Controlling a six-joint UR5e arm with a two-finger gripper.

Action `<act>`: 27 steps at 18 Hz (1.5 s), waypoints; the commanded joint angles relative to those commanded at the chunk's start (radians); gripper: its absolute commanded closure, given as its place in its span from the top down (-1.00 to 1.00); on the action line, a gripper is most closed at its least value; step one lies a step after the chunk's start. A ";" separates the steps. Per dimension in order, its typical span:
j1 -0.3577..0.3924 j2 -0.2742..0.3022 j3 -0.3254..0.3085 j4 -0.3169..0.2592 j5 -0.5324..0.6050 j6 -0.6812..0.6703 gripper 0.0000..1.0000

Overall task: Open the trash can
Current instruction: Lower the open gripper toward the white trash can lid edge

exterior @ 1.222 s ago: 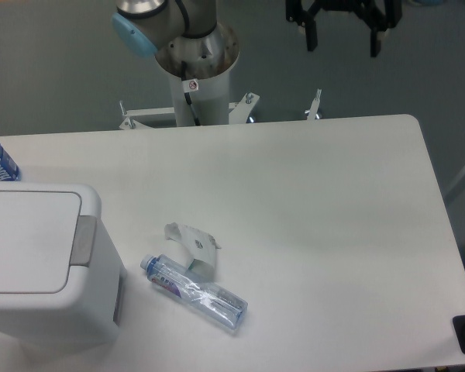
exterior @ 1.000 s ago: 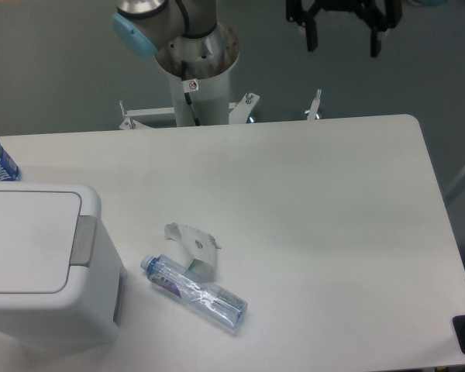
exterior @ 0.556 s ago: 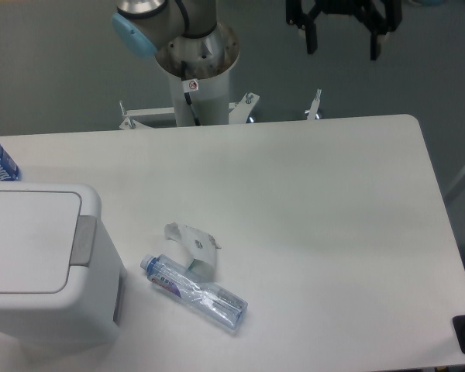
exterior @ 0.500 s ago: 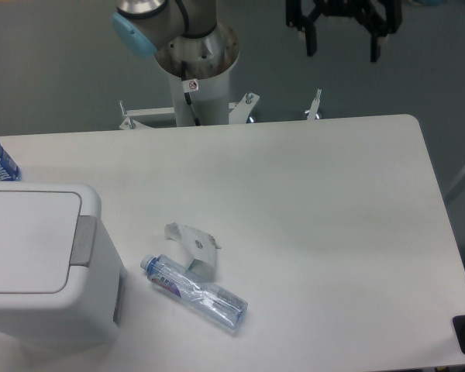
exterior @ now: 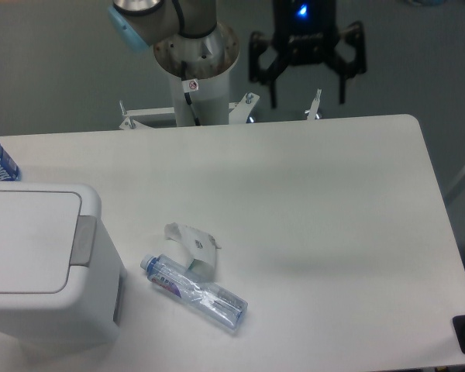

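Two black fingers of the gripper (exterior: 308, 85) hang spread wide and empty above the table's far edge. A moment ago the gripper sat higher and further right, partly cut off at the top; now it has dropped and shifted left, a blue light showing on its body. That looks like the start of the approach. The trash can (exterior: 43, 263) stands unmoved at the near left corner, lid shut, grey tab (exterior: 83, 241) untouched, well apart from the gripper.

A robotics lab: a white table (exterior: 310, 201) with a plastic bottle and a crumpled white scrap on it, on a grey floor (exterior: 46, 70), the robot arm's pedestal (exterior: 195, 77) bolted at 12 o'clock.
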 joint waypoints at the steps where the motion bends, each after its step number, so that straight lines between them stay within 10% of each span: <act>1: -0.026 -0.017 0.002 0.038 -0.008 -0.045 1.00; 8: -0.192 -0.143 0.025 0.194 -0.015 -0.267 1.00; 27: -0.313 -0.198 0.023 0.204 -0.058 -0.337 1.00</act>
